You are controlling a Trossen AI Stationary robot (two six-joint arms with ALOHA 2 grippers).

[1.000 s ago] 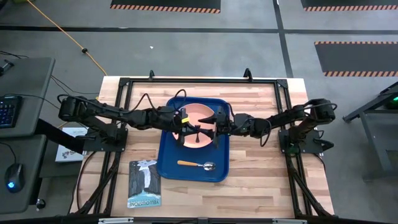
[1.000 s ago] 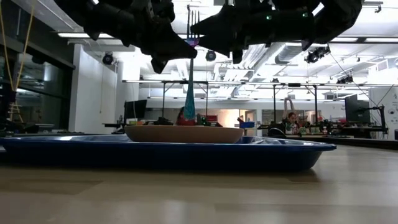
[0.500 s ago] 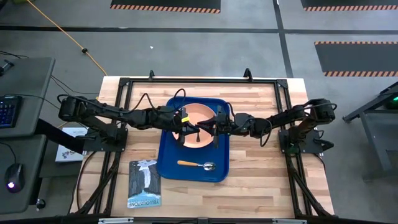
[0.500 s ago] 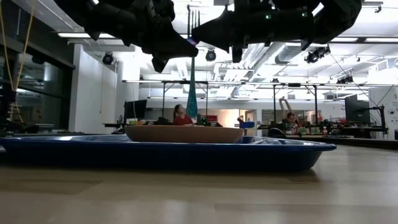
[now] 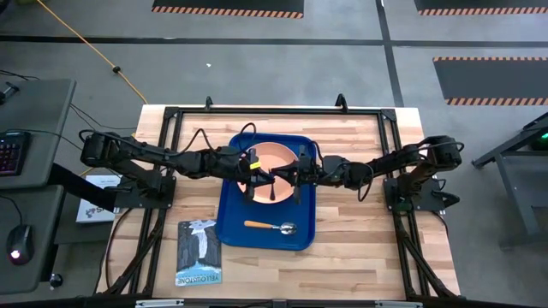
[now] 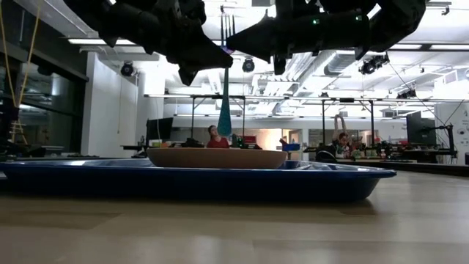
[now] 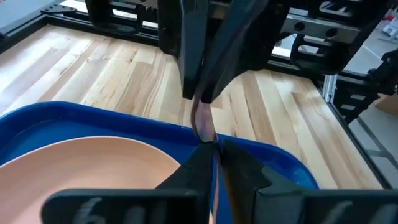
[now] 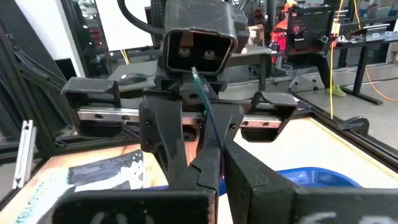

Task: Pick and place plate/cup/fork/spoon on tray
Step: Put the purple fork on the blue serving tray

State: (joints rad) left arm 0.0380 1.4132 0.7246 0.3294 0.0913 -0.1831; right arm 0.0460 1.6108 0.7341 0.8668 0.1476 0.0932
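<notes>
Both grippers, left [image 5: 259, 178] and right [image 5: 286, 175], pinched the hanging fork [image 6: 224, 110] above the plate [image 6: 217, 157]; one should release before lowering.

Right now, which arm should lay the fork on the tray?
Right: left hand and right hand both seem to pinch the upright fork over the plate; the left is starting to open.

A robotics lab: workbenches [image 6: 352, 150], hazard-striped floor [image 5: 227, 11], monitors [image 6: 160, 129].
</notes>
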